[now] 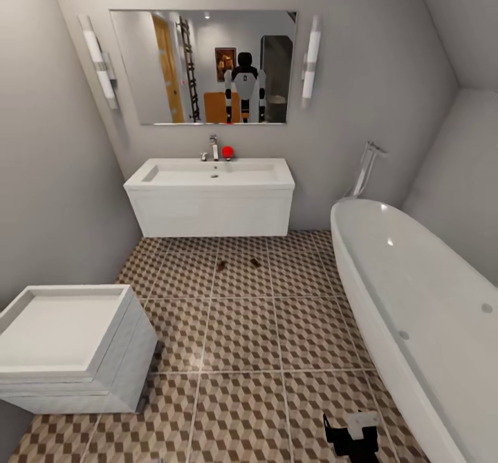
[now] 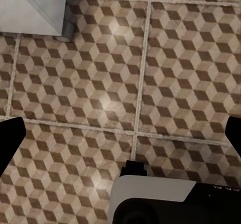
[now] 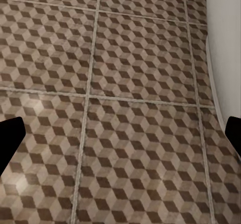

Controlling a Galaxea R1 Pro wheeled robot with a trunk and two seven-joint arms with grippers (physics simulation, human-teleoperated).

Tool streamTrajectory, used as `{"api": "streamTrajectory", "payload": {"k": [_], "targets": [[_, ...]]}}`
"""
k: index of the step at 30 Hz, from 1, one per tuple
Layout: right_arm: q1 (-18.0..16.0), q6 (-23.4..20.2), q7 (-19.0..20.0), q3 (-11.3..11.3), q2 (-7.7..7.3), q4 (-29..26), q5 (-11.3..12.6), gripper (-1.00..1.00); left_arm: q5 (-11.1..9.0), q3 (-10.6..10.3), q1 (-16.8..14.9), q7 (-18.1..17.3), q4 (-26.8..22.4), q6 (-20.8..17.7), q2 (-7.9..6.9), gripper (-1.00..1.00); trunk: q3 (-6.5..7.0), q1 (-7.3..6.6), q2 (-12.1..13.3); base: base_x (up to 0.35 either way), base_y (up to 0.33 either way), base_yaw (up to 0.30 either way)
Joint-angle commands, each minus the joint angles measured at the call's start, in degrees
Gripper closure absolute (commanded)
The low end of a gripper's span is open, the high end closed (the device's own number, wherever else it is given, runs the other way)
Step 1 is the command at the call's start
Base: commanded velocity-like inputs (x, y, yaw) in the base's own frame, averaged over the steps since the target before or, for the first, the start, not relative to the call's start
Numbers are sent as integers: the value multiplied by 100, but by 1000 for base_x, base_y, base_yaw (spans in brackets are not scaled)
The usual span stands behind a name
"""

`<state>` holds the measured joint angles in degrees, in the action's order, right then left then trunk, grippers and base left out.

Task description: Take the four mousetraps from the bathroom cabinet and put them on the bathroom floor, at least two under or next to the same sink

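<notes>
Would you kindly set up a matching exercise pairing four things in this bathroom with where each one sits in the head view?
Things:
1. sink
2. bathtub
3. cabinet
4. mousetraps

Places:
A. along the right wall
B. at the lower left, beside the left wall
C. on the bathroom floor, just in front of the vanity
D. against the far wall, below the mirror

Pairs: 1-D, 2-A, 3-B, 4-C
</notes>
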<state>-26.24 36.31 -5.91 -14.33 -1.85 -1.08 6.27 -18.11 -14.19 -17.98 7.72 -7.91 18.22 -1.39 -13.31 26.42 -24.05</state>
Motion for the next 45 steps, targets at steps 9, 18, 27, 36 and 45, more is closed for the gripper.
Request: {"api": "streamTrajectory", "payload": {"k": [9,18,27,36,45], "targets": [[-4,16,-7,-52,0,3,58,-100,-35,-51,-4,27,0,15,-2,-100,126,-63,113,0,0,0],[-4,16,-7,-52,0,3,58,-100,-35,-53,-4,27,0,15,-2,-100,207,-63,113,0,0,0],[-4,16,-7,-52,0,3,58,-100,-35,-50,-4,27,0,15,-2,-100,288,-63,113,0,0,0],[-4,16,-7,-52,0,3,58,-100,-34,-53,-4,27,0,15,4,-100,369,-63,113,0,0,0],[-4,16,-7,-52,0,3,58,-100,-35,-52,-4,27,2,15,7,-100,450,-63,113,0,0,0]]}}
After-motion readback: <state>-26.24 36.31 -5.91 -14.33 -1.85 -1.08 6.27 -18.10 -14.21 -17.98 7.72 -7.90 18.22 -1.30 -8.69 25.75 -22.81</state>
